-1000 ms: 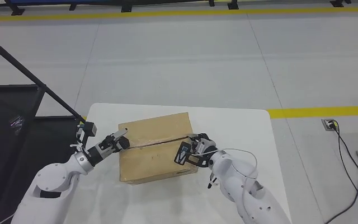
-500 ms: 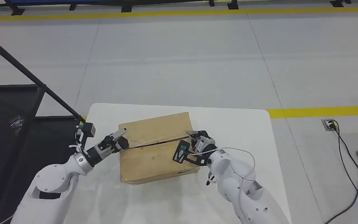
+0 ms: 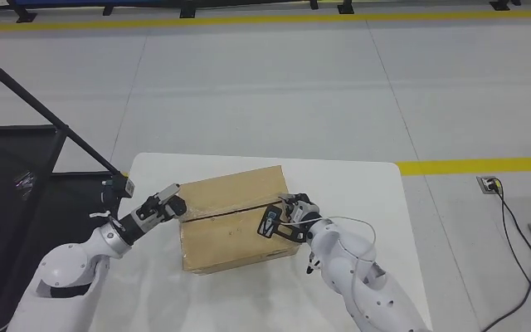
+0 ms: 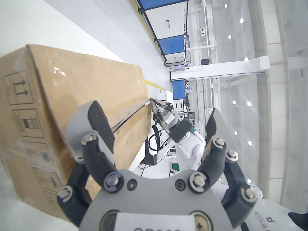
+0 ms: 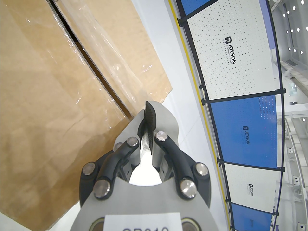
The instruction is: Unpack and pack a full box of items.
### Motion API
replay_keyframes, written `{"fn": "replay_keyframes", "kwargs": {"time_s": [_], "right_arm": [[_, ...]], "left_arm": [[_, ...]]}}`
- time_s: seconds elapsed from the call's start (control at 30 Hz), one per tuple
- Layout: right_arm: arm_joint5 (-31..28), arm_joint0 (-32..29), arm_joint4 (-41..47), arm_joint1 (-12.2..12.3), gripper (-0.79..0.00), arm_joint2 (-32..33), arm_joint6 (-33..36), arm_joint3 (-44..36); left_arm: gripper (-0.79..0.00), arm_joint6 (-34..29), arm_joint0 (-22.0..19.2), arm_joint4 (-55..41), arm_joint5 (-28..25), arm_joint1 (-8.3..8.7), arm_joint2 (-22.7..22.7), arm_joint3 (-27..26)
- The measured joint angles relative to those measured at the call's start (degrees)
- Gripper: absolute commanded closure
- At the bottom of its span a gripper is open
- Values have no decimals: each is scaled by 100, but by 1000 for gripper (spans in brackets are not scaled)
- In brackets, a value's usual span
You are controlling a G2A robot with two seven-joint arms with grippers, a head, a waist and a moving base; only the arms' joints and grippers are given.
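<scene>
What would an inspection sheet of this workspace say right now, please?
Surface: white table carrying one cardboard box.
Job's things: box flaps down, clear tape along the seam.
Clutter: nothing seen.
Grippers: left gripper open at one end of the seam; right gripper shut on tape at the other end.
Cables: thin white cable along the right arm; black cable on the floor.
Surroundings: grey floor, yellow line, black frame beside the table.

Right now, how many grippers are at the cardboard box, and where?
2. The left gripper, open, at one end of the cardboard box; the right gripper at the other, apparently shut on clear tape.
</scene>
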Motion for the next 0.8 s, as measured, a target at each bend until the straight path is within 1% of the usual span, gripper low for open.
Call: {"fn": "replay_keyframes", "kwargs": {"time_s": [0.13, 0.27, 0.5, 0.7, 0.8], "right_arm": [[-6, -19, -14, -4, 0, 28, -21, -9], [-14, -43, -28, -6, 0, 60, -39, -25], [-28, -120, -65, -7, 0, 113, -46, -90], [-53, -152, -93, -11, 0, 145, -49, -121], [-71, -147, -110, -14, 0, 158, -77, -106]], "left_arm": [[-785, 13, -6, 160, 117, 4, 49, -182], [-785, 132, -184, 522, 211, -27, 357, -201], [-785, 282, -686, 912, 270, -127, 1019, 107], [-785, 513, -912, 888, 255, -193, 1233, 280], [-785, 436, -971, 985, 265, -205, 1321, 311]]}}
